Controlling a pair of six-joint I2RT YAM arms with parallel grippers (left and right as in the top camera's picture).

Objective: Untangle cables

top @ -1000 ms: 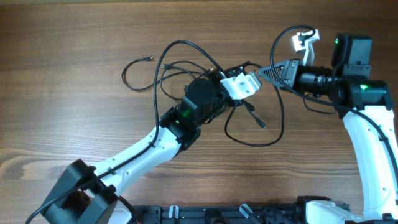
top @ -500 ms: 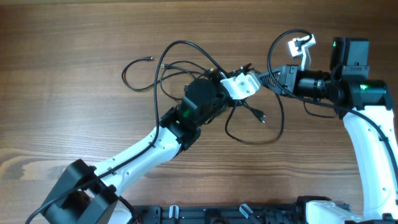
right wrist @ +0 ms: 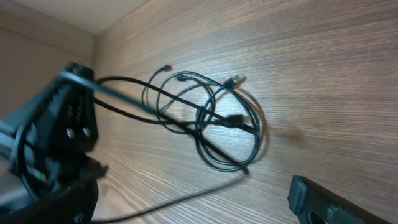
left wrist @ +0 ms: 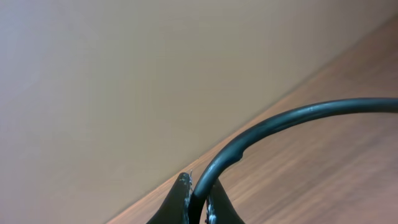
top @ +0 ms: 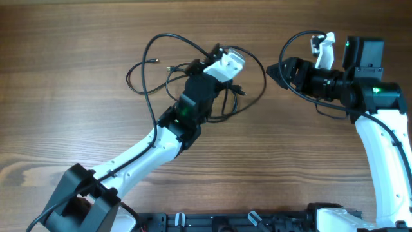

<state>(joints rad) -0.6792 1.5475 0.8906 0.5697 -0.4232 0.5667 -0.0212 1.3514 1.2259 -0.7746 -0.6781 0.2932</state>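
pinched one cable (left wrist: 298,115) tight in the left claw (left wrist: 198,196), with the rest of the tangle (right wrist: 233,118) lying beneath and behind it. had the right claw (top: 281,69) spread wide and empty, tangle out ahead of its tips. risked cinching the knots with a hard pull, or dragging the whole bundle along unheld.

Overhead looks straight down on the brown wood-grain table (top: 64,51); right wrist, low, shares its tangle of thin black cables (right wrist: 231,119); left wrist hugs one.
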